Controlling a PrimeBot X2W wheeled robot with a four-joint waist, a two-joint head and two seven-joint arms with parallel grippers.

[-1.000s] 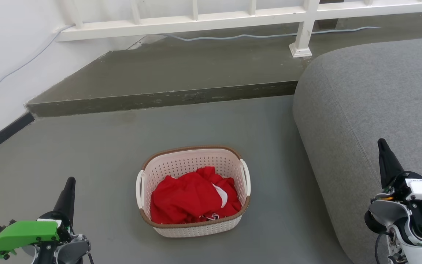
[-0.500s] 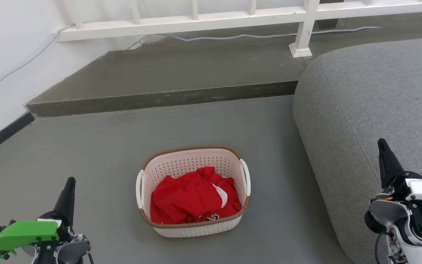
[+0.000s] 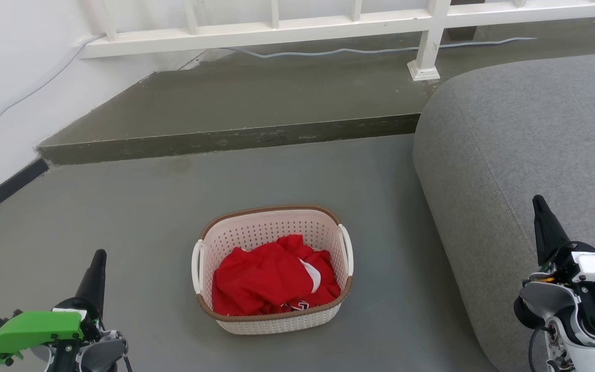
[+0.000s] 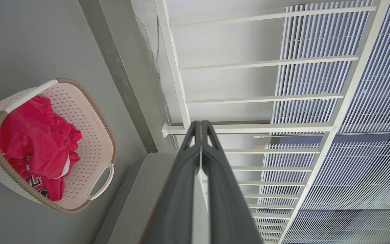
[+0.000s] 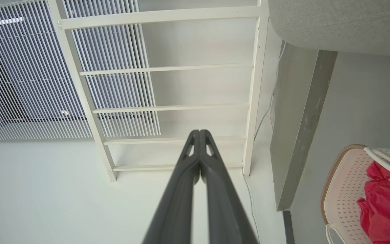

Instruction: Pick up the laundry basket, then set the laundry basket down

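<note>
We find the laundry basket (image 3: 277, 325) standing upright on the grey floor (image 3: 137, 206) in the lower middle of the head view. Its brown rim faces up and a white handle sits on each short side. A crumpled red garment (image 3: 266, 279) with a touch of white and some dark trim lies inside, heaped toward the near wall. A strip of floor separates the basket from the rounded edge of the grey couch (image 3: 525, 129) along the right side of the frame.

Neither of our grippers touches the basket. Our left gripper (image 3: 98, 258) sits at the lower left of the head view, well apart from the basket. Our right gripper (image 3: 540, 209) sits at the lower right, in front of the couch. Both point up the frame.

In the left wrist view the left gripper (image 4: 200, 125) has its jaws pressed together on nothing, and the basket (image 4: 93, 142) with the garment (image 4: 36, 128) lies at the left of the frame. In the right wrist view the right gripper (image 5: 199, 132) likewise has its jaws together and empty, and the basket (image 5: 344, 183) shows in the lower right corner.

Beyond the basket, across the upper half of the head view, a step (image 3: 225, 139) rises from the floor. A white railing (image 3: 277, 28) stands on it and a pale cable (image 3: 328, 51) trails along its top.
</note>
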